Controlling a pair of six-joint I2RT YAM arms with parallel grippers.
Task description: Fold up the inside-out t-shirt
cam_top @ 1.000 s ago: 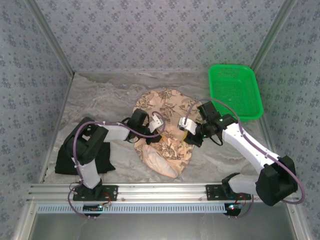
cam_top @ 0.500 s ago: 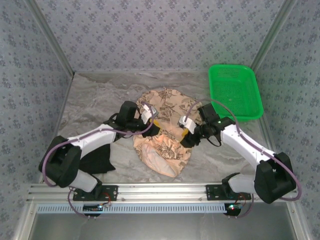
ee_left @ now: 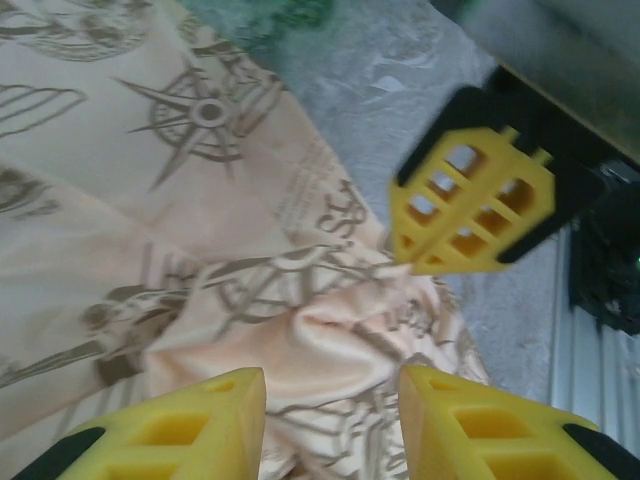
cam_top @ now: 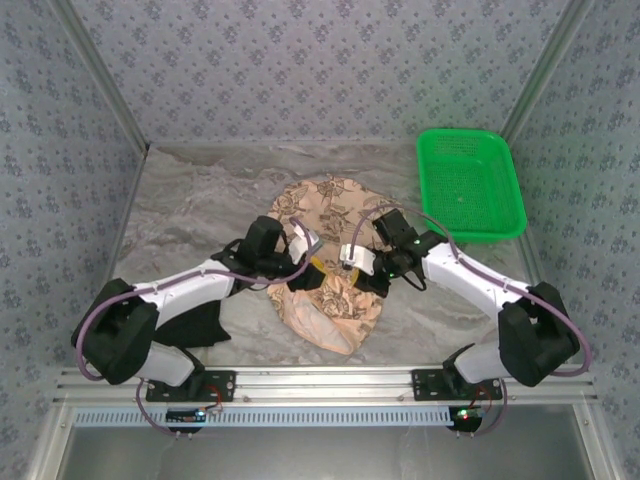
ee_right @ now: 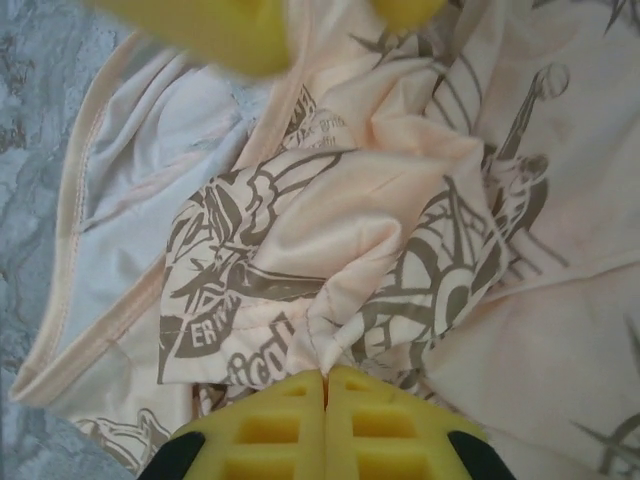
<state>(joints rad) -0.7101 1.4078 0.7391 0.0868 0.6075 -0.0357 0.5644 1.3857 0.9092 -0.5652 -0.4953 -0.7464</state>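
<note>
Right hand (ee_right: 325, 378) is pinched shut on a raised fold of the crumpled peach-tan printed fabric t-shirt (ee_right: 350, 220); my left hand (ee_left: 330, 378) hangs part-open opposite, over the same heap, mid grey marbled surface (cam_top: 190, 200).

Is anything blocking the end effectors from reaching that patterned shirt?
Nothing visible does. The right end effector is shut on a pinch of the t-shirt, and the left end effector sits part-open opposite it.

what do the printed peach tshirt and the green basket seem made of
Peach-tan printed t-shirt: thin soft fabric, matte, probably cotton knit; it bunches into folds. Green rectangular mesh basket: likely moulded plastic, smooth-looking, with perforated floor and rigid rim.
</note>
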